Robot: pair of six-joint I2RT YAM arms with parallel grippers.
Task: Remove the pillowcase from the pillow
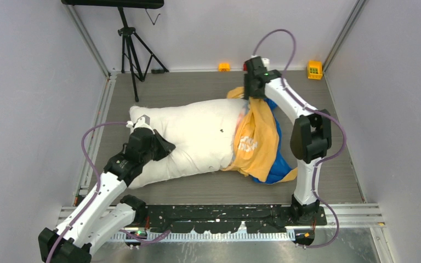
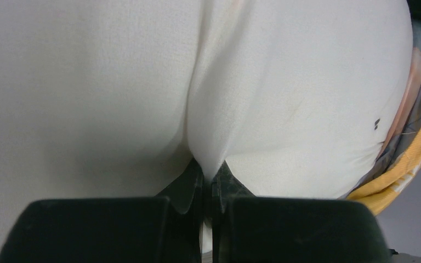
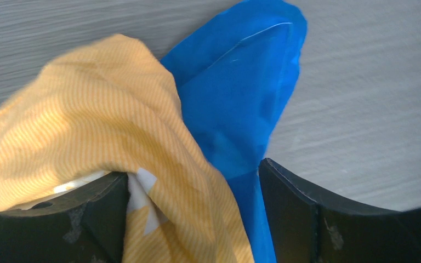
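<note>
The pillow (image 1: 197,137) is a big plump white cushion lying across the middle of the dark mat. The orange-yellow pillowcase (image 1: 257,142), with white print and blue inner parts, still covers only its right end and trails to the right. My left gripper (image 1: 159,145) is shut on a pinch of the pillow's white fabric (image 2: 285,82) at its left part; in the left wrist view the left gripper (image 2: 215,181) shows the fold squeezed between its fingers. My right gripper (image 1: 255,96) is still open, closing on the pillowcase's upper edge; the right gripper (image 3: 193,219) has orange and blue fabric (image 3: 87,126) bunched between its fingers.
A black tripod (image 1: 129,44) stands at the back left. A small orange block (image 1: 224,67) and a yellow block (image 1: 314,69) sit by the back wall. Metal rails edge the mat; grey walls close in left and right.
</note>
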